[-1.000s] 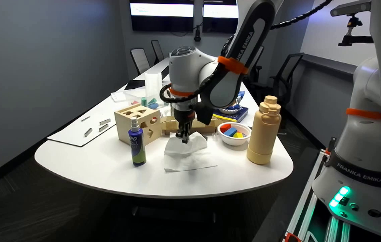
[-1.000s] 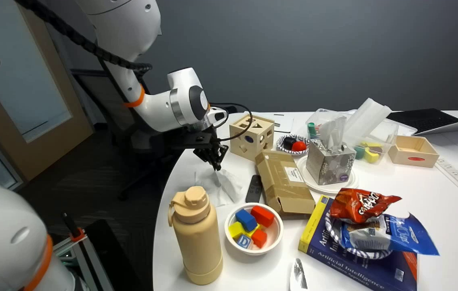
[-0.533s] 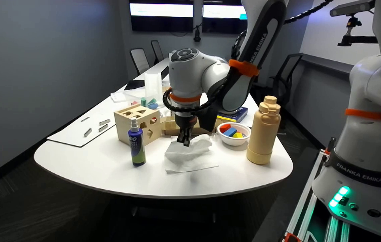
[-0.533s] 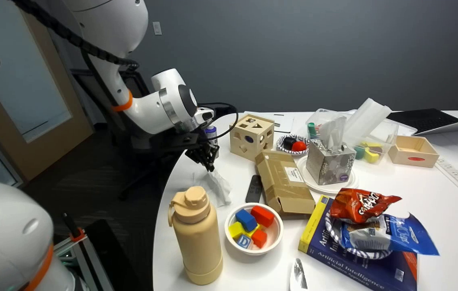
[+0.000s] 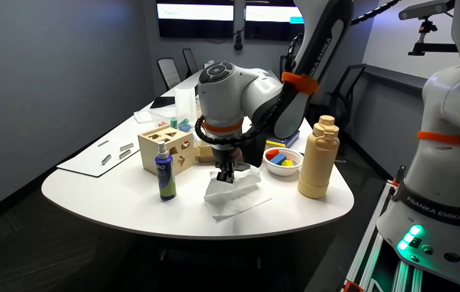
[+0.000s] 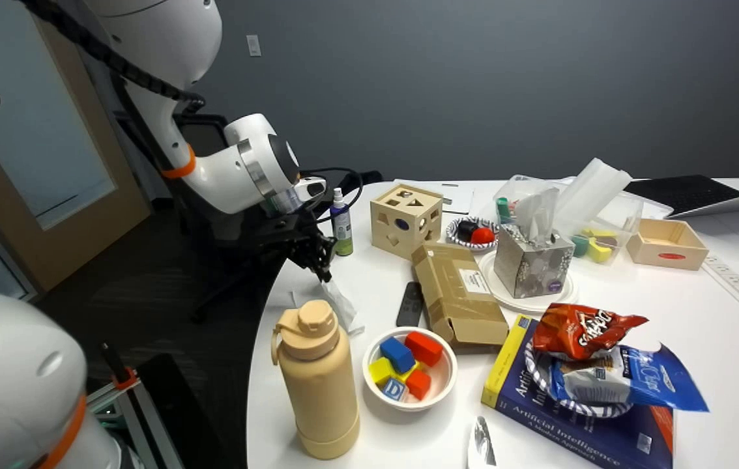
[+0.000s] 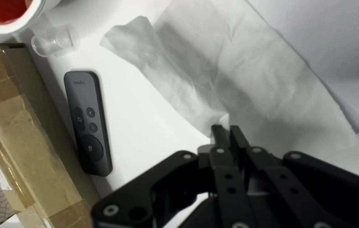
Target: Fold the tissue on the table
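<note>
The tissue is a creased white sheet on the white table [image 5: 124, 202]. It shows in both exterior views [image 5: 236, 198] [image 6: 341, 307] and across the upper right of the wrist view [image 7: 268, 82]. My gripper [image 7: 228, 128] is shut on a pinched edge of the tissue, with a small white peak standing between the fingertips. In the exterior views my gripper [image 5: 226, 178] [image 6: 325, 277] points down and holds that part a little above the table. The rest of the tissue slopes down and lies on the table toward the near rounded edge. The bottle hides part of it in an exterior view.
A dark remote [image 7: 87, 123] and a cardboard box [image 7: 30, 136] lie beside the tissue. A spray bottle [image 5: 165, 172], a wooden shape cube [image 5: 167, 148], a bowl of blocks [image 6: 408, 397] and a tan bottle [image 6: 317, 384] stand around it. A clear small cup [image 7: 53, 41] lies near the bowl.
My gripper has moved toward the table's near rounded edge with the tissue held in it. The tissue has slid along and turned slightly, its front corner now closer to that edge.
</note>
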You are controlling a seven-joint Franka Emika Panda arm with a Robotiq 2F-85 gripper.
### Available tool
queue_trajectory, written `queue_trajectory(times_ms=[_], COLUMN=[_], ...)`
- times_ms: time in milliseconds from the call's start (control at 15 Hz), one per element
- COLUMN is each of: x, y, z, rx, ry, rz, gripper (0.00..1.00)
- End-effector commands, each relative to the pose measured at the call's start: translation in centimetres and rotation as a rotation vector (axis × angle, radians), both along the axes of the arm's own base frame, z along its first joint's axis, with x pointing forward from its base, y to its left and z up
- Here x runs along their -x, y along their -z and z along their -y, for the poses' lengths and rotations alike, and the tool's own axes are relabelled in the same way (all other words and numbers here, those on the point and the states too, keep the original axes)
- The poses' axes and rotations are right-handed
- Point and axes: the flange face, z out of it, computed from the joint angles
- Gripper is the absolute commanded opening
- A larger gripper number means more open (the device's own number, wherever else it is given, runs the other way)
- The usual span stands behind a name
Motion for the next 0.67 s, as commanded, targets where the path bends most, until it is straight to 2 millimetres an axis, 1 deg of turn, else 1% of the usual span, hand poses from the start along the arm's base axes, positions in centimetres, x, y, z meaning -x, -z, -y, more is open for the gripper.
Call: queue_trajectory(times_ms=[0, 133, 400, 600], x=[1.2, 1.8, 2.4, 2.1], y=[0.3, 0.8, 2.0, 2.1], z=[-0.3, -0.5, -0.6, -0.3], rx=[0.04, 0.049, -0.008, -0.095], ry=[0.011, 0.01, 0.013, 0.014], rz=[-0.027, -0.07, -0.194, -0.287], gripper=[0.31, 0.4, 0.72, 0.94])
